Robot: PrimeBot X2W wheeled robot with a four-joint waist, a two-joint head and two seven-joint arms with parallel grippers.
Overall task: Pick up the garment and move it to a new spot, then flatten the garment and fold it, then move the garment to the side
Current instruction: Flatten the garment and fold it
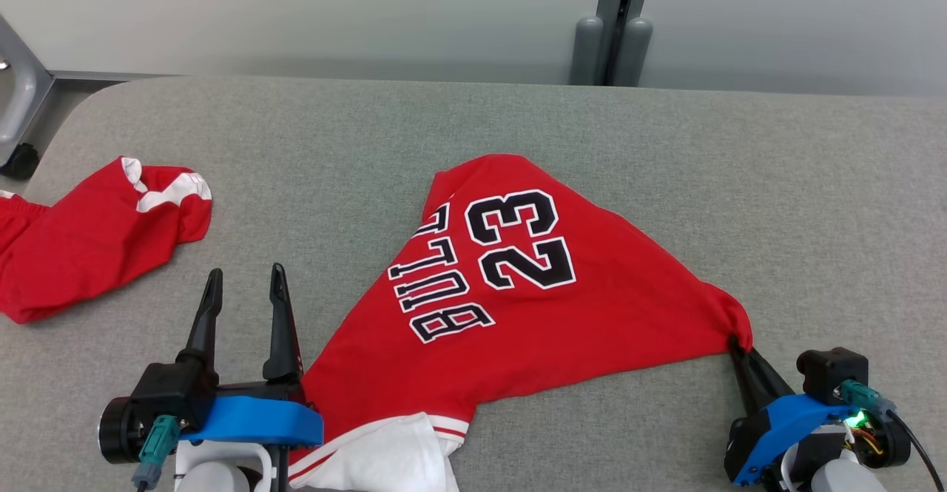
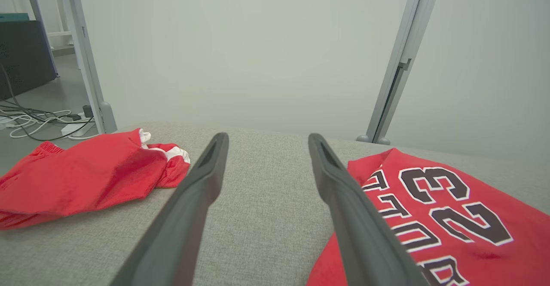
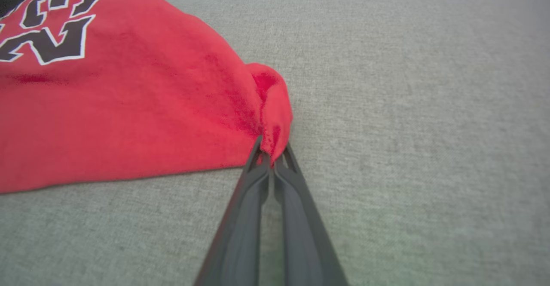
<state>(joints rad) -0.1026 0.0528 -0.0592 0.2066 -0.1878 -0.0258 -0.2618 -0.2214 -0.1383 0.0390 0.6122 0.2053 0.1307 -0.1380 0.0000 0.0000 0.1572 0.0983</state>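
My right tool (image 1: 741, 349) pinches a corner of the jersey (image 1: 562, 307), my left tool (image 1: 246, 282) is spread and empty; I judge flattening unfinished, with folding and moving aside ahead.

My left dark two-fingered tool (image 1: 245, 273) sits near left, fingers spread; my right tool (image 1: 737, 344) pinches the red jersey (image 1: 518, 292), near right.

The red fabric jersey (image 1: 629, 307) bore black, white-edged lettering and white trim; the woven fabric tabletop (image 1: 518, 122) was grey.

Red shorts (image 1: 89, 248) on grey table (image 1: 740, 181)
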